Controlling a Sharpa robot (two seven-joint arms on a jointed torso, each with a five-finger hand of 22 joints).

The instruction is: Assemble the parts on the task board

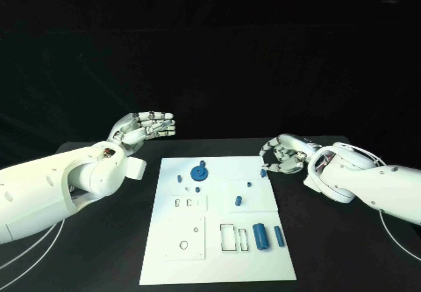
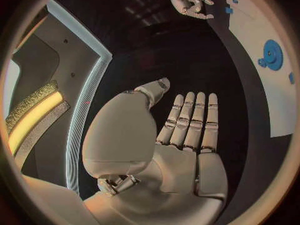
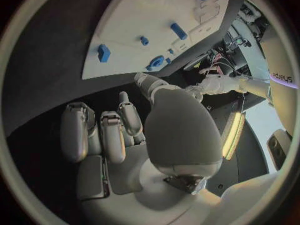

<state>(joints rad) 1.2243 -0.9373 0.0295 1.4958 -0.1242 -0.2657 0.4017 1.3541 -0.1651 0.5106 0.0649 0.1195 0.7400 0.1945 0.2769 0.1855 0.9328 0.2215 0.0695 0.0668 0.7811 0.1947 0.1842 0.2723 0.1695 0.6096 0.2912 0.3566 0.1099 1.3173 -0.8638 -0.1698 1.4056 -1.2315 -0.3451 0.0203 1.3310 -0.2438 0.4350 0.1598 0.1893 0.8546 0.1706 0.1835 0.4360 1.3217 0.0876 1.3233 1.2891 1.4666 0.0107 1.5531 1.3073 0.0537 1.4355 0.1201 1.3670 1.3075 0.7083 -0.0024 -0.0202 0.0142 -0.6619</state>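
Head view has the flat white rectangular task board (image 1: 219, 225) lying on the black worktop (image 1: 97, 255) between the two white arms. Nearest on the board, on the right hand's side, a thick blue cylinder (image 1: 260, 236) lies just beside a thinner blue pin (image 1: 279, 236). Farther along sits a short blue peg (image 1: 238, 199), then a round blue gear (image 1: 201, 173) toward the far edge, with a small blue peg (image 1: 179, 179) near it on the left hand's side.

The silver left hand (image 1: 145, 129) is raised off the board's far corner, fingers straight and side by side, holding nothing; the left wrist view shows its palm flat and bare. The silver right hand (image 1: 285, 155) hangs by the board's far edge on its own side, fingers curled inward on nothing, clear of the parts.
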